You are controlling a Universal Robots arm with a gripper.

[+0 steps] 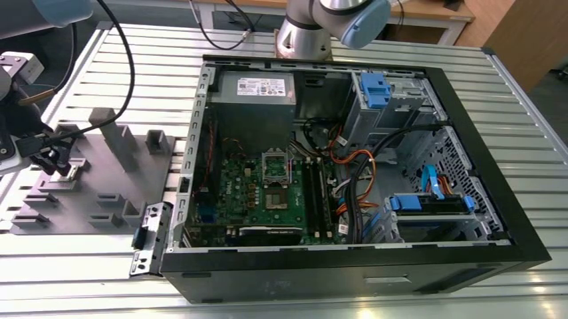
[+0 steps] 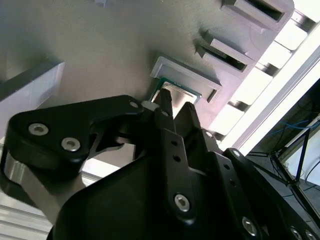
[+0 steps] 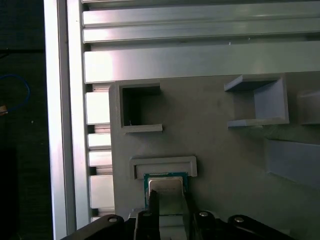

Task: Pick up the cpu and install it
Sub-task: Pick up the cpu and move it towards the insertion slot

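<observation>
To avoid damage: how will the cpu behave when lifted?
Probably stiff and light: the cpu is a small flat chip with a metal top. That smooth top may be slippery. Flat in the grey tray, it should not roll.

**One arm, one hand, posed at the exterior view's left**
Your arm's base stands at the far side in the exterior view, with a blue-capped joint above it. Your wrist hangs at that view's left edge, the black hand pointing down beneath it. Both wrist views look along the hand's dark, bolted linkage.
</observation>
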